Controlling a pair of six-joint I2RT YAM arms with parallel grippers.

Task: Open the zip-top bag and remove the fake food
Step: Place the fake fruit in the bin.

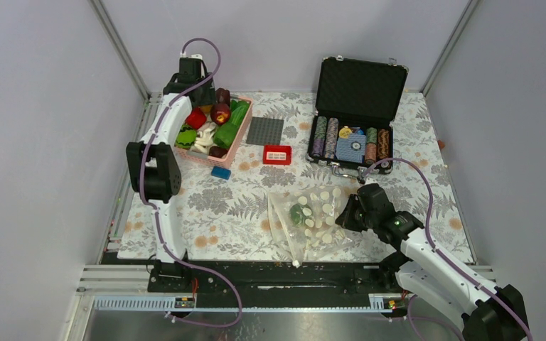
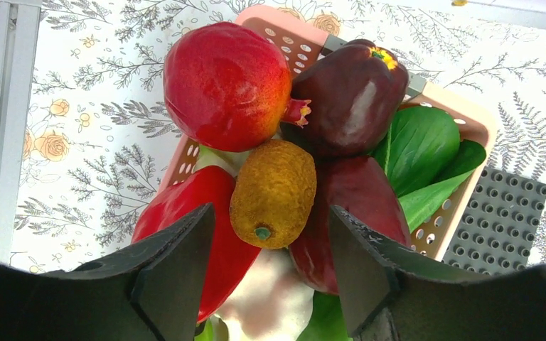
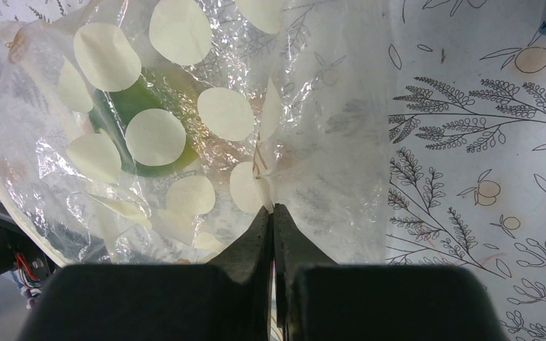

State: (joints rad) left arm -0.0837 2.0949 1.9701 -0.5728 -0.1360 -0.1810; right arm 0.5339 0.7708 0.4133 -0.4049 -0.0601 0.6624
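Note:
The zip-top bag lies crumpled on the mat at front centre, clear with cream dots. A green piece of fake food shows inside it, also in the right wrist view. My right gripper is shut on a fold at the bag's right side. My left gripper hovers open and empty over the pink basket at back left. Below its fingers lie a yellow lemon, a red fruit, a maroon piece and a red pepper.
The basket also holds green bok choy and a white mushroom piece. An open poker-chip case stands at back right. A grey baseplate, a red brick and a blue brick lie near the basket.

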